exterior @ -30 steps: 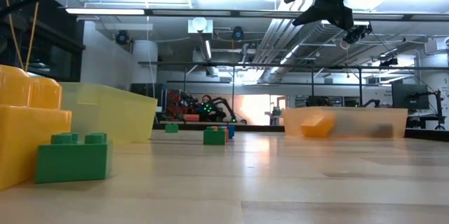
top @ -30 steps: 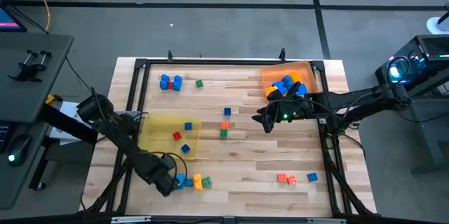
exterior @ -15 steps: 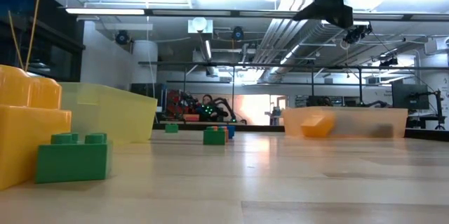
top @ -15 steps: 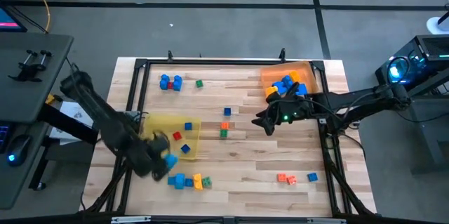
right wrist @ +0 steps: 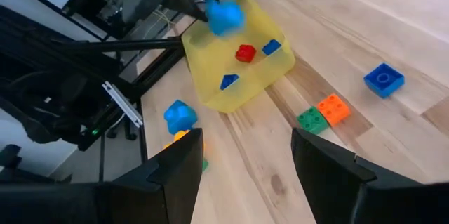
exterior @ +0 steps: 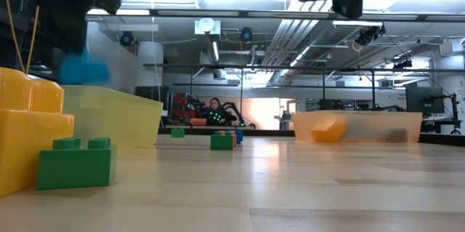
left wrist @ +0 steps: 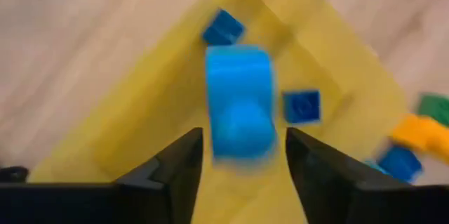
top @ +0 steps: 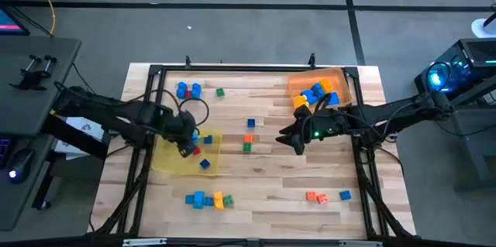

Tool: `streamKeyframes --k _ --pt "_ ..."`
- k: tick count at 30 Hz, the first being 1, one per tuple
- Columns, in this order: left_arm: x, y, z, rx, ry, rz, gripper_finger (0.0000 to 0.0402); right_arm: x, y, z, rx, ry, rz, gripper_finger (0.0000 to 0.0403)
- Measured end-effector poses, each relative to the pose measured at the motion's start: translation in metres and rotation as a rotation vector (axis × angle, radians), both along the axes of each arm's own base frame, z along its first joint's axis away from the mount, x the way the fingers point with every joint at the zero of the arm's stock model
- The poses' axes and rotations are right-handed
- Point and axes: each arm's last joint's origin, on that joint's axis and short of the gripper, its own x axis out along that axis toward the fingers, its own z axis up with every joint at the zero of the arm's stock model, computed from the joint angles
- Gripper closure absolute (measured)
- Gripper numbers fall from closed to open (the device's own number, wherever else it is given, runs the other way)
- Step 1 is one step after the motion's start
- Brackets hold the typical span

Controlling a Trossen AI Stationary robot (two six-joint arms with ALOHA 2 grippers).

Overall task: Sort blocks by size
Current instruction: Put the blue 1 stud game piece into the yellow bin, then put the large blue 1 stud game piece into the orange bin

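My left gripper (top: 186, 142) hangs open above the yellow tray (top: 167, 158), fingers pointing down. A blurred blue block (left wrist: 238, 104) is in the air just past the fingertips, over the tray; it also shows as the blue block (right wrist: 224, 15) in the right wrist view. On the tray's floor lie a red block (top: 195, 150) and two small blue blocks (top: 204, 163). My right gripper (top: 288, 136) waits open, raised above the table's middle, with nothing between its fingers. The orange tray (top: 341, 77) at the far right holds blue and orange blocks (top: 314, 92).
Loose blocks lie about: a blue, orange and green cluster (top: 208, 199) near the front edge, a blue pair (top: 188, 90) and a green one (top: 220, 92) far left, blue, orange and green ones (top: 248, 138) mid-table, orange and blue ones (top: 325, 196) near right. A black frame (top: 147, 123) rims the table.
My left gripper has risen from the cluster at the near edge with a blue block and swung toward the far edge, arriving over the yellow tray. The block has been lifted clear of the table and now shows blurred below the fingertips.
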Motion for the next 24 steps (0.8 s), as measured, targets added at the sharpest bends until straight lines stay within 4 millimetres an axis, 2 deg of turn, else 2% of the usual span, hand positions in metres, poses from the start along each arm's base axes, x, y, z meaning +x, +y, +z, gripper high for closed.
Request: streamKeyframes --k 5,10,14,16,18,21,24 --pt "-0.007 -0.006 0.007 -0.101 -0.038 -0.057 0.0173 0.0 0.001 0.0 0.007 -0.001 0.006 0.0192" --pt "-0.008 -0.033 0.029 -0.213 -0.311 -0.056 0.0171 -0.002 0.008 0.0 0.051 0.004 0.032 0.0192" --pt "-0.007 -0.068 0.013 -0.298 -0.184 0.058 0.0177 -0.003 0.013 -0.001 0.05 0.014 0.053 0.0192" --pt "-0.003 -0.093 0.0 -0.356 -0.104 0.099 0.0182 -0.004 0.014 -0.002 0.038 0.026 0.062 0.0192" --pt "0.004 -0.12 -0.005 -0.391 -0.061 0.095 0.0187 -0.005 0.014 -0.004 0.016 0.048 0.073 0.0192" --pt "0.018 -0.156 -0.008 -0.339 -0.06 -0.023 0.0192 -0.007 0.014 -0.007 -0.036 0.09 0.097 0.0192" --pt "0.034 -0.183 -0.013 -0.151 -0.11 -0.296 0.0193 -0.009 0.011 -0.011 -0.089 0.125 0.118 0.0192"
